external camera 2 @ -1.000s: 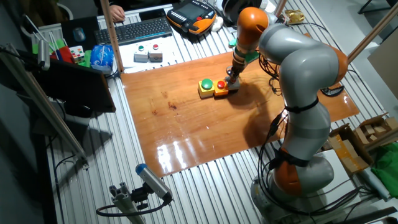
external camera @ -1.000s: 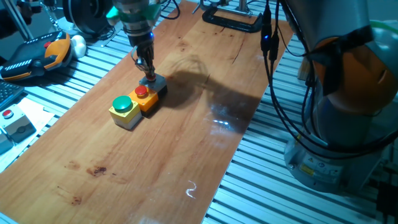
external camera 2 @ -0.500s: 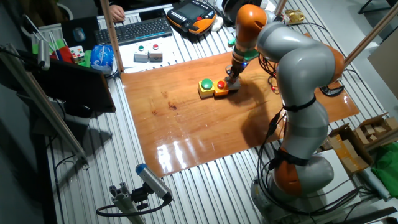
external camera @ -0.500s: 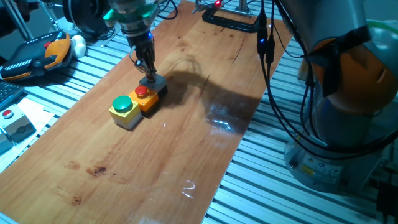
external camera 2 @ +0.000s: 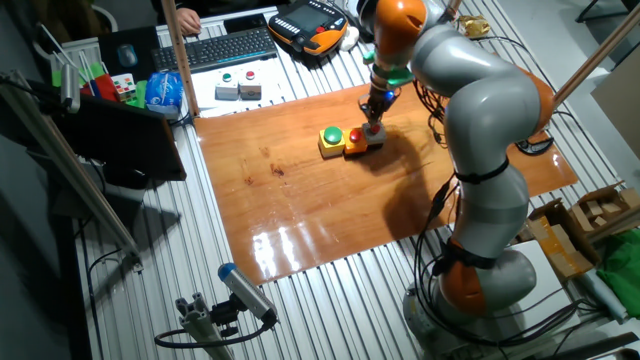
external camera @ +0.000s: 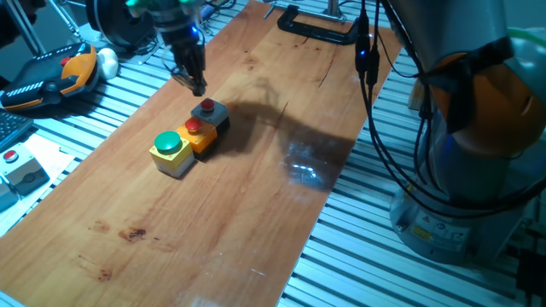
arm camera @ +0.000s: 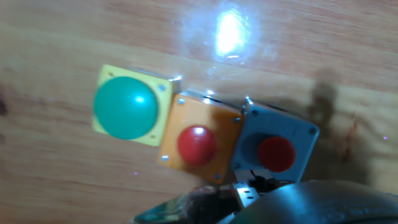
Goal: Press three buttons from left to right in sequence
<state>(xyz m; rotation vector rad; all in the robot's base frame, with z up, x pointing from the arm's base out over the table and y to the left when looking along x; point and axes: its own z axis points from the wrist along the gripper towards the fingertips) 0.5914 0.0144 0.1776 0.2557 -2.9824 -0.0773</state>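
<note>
Wooden table (external camera: 256, 188) on slatted aluminium bench (external camera: 358, 256), gripper (external camera: 196, 83) raised clear above grey box (external camera: 210, 112), fingers closed, three touching button boxes in a row mid-board, yellow box (external camera: 171, 151), orange box (external camera: 198, 134).

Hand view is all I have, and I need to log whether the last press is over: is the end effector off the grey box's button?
Observer: Yes. One fixed view shows the end effector hanging above the wooden board, clear of the grey box and offset toward the board's edge.
Operator: Any other buttons outside my picture?
Observer: Two. A green and a red button on pale grey boxes sit off the board on the slatted table, well apart from the row.
</note>
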